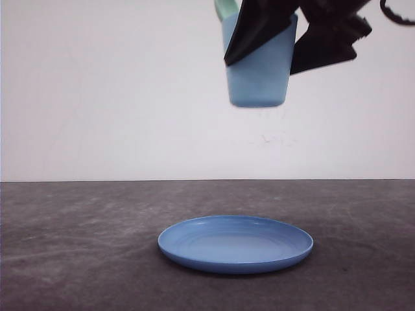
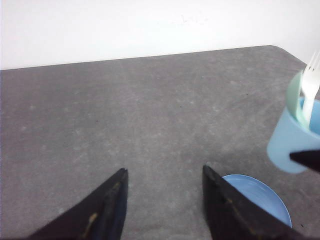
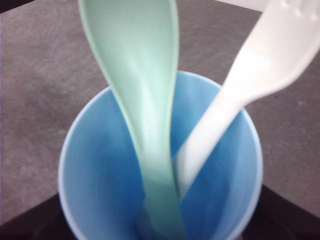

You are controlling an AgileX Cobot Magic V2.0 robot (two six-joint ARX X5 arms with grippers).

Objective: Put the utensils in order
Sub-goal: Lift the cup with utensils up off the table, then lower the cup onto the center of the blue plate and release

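cup with utensils held above plate

the right hand point(image 1: 295, 39) is clamped on the cup point(image 1: 258, 68), 1 finger on each side of the wall, and holds it in the air well above the counter point(image 1: 78, 246). the plate point(image 1: 235, 243) lies on the counter almost directly below the cup, so the controlling relation is vertical: the plate is straight down from the right hand.

both utensils stand in the cup. the spoon point(image 3: 142, 100) and the fork point(image 3: 240, 90) rest with handles at the cup bottom and heads above the rim. their long axes run roughly along the cup axis, leaning apart toward opposite sides of the rim.

the left hand point(image 2: 165, 210) hangs low over the counter with fingers apart and nothing between them; the plate edge is just beside it. the right arm already carries the load.

materials: cup, plate, spoon and fork appear to be smooth rigid plastic. the spoon bowl is a long oval; the fork handle is thick and rounded. the counter is dark grey and matte, with a faint mottled texture.
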